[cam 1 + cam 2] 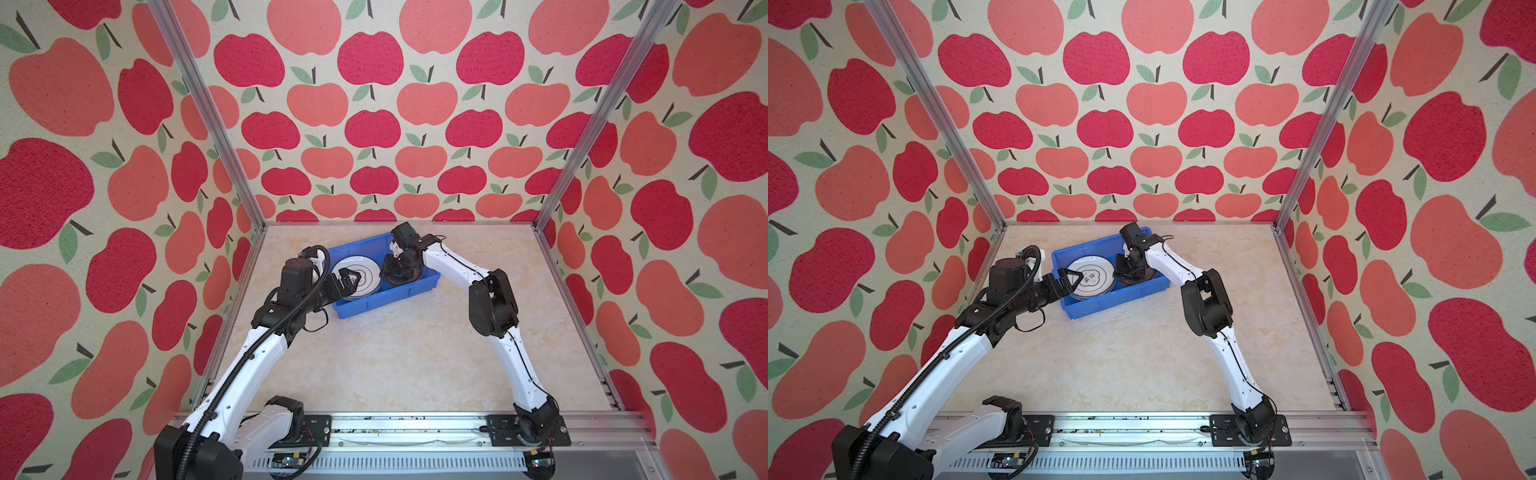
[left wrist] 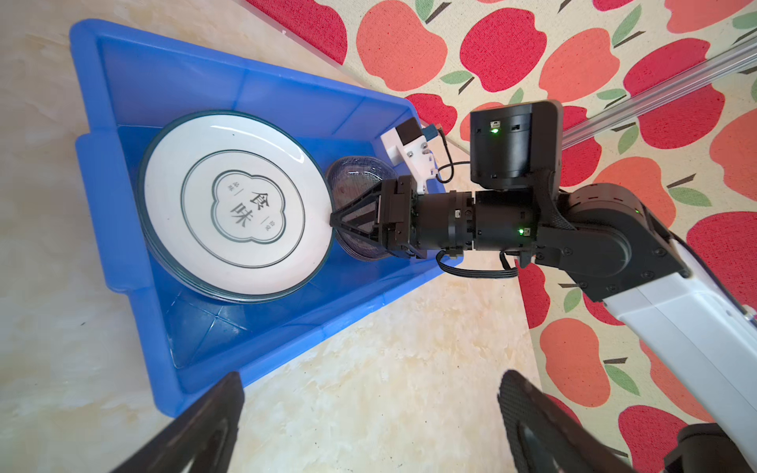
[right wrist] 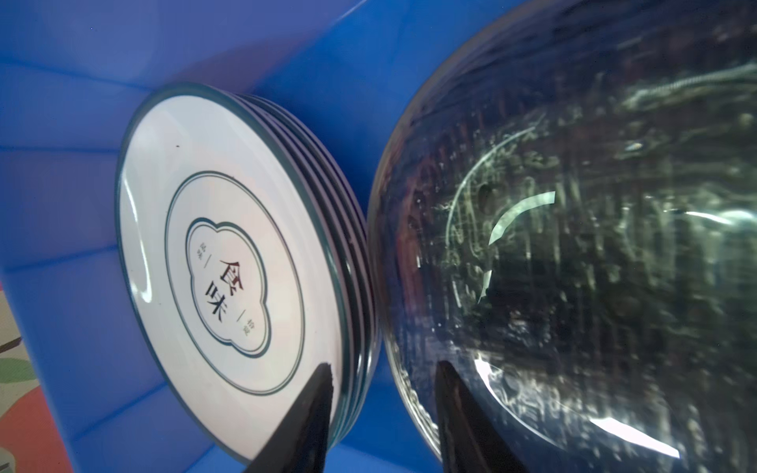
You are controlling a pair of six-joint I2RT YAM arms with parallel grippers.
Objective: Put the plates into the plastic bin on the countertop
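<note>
A stack of round white plates (image 1: 366, 274) (image 1: 1096, 277) (image 2: 235, 204) (image 3: 213, 254) with green rims and a centre emblem lies in the left half of the blue plastic bin (image 1: 386, 301) (image 1: 1113, 302) (image 2: 135, 73) (image 3: 61, 123) on the countertop (image 1: 395, 353). Clear textured glass plates (image 2: 352, 184) (image 3: 573, 245) lie in its right half. My right gripper (image 1: 392, 272) (image 2: 334, 221) (image 3: 385, 409) is down inside the bin. Its jaws stand apart over the gap between the two stacks, with the glass rim between them. My left gripper (image 1: 349, 281) (image 1: 1069, 280) (image 2: 368, 426) hovers open and empty at the bin's left end.
The bin sits at the back of the countertop, turned at an angle. Apple-patterned walls (image 1: 374, 124) with aluminium posts (image 1: 208, 116) close in three sides. Both arm bases are mounted on a rail (image 1: 407, 428) along the front edge.
</note>
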